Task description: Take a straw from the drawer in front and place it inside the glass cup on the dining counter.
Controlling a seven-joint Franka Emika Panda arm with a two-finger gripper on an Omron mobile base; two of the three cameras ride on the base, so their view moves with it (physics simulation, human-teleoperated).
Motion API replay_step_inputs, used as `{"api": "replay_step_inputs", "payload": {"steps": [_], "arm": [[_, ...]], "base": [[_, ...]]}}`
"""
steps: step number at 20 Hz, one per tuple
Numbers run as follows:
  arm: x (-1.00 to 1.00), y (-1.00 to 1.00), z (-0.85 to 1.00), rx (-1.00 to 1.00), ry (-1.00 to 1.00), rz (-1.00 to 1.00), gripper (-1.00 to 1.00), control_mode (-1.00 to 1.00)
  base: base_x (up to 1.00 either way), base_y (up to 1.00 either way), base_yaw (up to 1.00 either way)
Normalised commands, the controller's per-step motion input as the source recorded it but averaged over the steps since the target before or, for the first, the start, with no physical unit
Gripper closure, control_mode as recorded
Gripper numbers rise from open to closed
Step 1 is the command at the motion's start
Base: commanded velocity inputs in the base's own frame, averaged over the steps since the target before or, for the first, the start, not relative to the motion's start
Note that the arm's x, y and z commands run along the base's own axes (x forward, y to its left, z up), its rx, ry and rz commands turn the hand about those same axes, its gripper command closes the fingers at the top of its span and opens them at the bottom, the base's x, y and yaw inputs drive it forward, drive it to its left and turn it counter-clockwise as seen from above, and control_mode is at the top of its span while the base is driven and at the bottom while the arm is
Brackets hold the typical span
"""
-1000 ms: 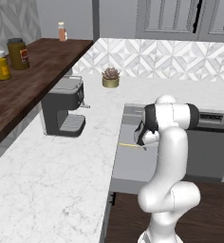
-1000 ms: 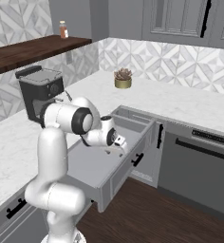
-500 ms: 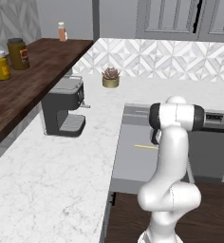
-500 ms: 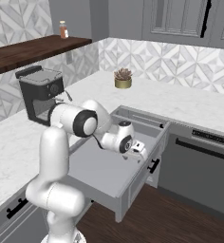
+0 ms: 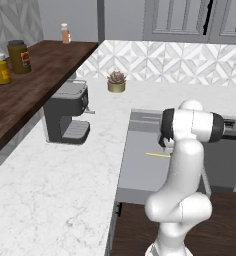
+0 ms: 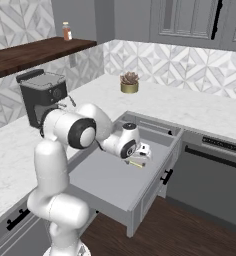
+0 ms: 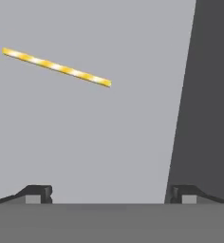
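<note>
The drawer (image 6: pixel 110 182) stands pulled out of the counter, its grey floor (image 5: pixel 140 172) bare except for the straw. The thin yellow straw (image 5: pixel 157 155) lies flat on that floor (image 7: pixel 109 137), close to the drawer's right side. My gripper (image 6: pixel 143 152) hangs inside the drawer, off to one side of the straw (image 6: pixel 135 163). In the hand view the gripper (image 7: pixel 111 192) is open and holds nothing; the straw (image 7: pixel 57 67) lies slanted at the upper left, well clear of the fingertips (image 7: pixel 38 192). The glass cup and the dining counter are out of view.
A dark coffee machine (image 5: pixel 65 117) stands on the white marble worktop (image 5: pixel 60 185) left of the drawer. A small potted plant (image 6: pixel 129 82) sits by the back wall. A dark appliance front (image 6: pixel 210 175) adjoins the drawer's right side. Jars (image 5: pixel 19 56) stand on a wooden shelf.
The drawer has slid out a little further, carrying the straw with it. My hand has moved outward with the drawer, staying near its front edge, low over the drawer floor beside the straw.
</note>
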Motion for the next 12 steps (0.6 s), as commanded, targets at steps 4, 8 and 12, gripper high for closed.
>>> {"api": "replay_step_inputs", "payload": {"steps": [4,8,12], "arm": [[0.17,0.8,0.15,0.0,0.0,0.31,-1.0,-1.0],[0.55,0.38,0.0,0.0,0.0,0.29,-1.0,-1.0],[0.62,0.03,-0.02,0.0,0.0,0.23,-1.0,-1.0]], "base": [[0.0,0.0,0.0],[0.0,0.0,0.0],[0.0,0.0,0.0]]}}
